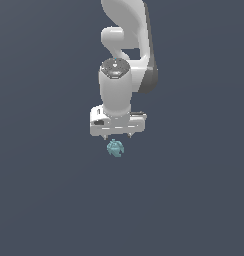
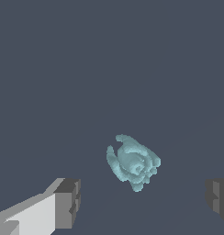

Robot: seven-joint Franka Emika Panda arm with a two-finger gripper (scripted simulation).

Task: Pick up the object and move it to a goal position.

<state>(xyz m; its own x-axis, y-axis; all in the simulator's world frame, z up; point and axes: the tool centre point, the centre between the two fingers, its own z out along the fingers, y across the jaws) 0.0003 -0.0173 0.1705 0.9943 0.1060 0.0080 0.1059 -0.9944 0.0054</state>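
Note:
The object (image 1: 115, 148) is a small pale teal-blue lumpy ball on the dark grey floor, just below the white hand in the exterior view. In the wrist view the object (image 2: 132, 161) lies beyond the two grey fingertips (image 2: 68, 202), roughly between their lines but not enclosed by them. My gripper (image 1: 117, 138) points straight down above the object, and in the wrist view the gripper (image 2: 143, 199) has its jaws wide apart and empty. Only the short finger stubs show under the hand in the exterior view.
The white arm (image 1: 126, 40) rises behind the hand to the top of the exterior view. The flat dark grey floor (image 1: 44, 190) surrounds the object on all sides.

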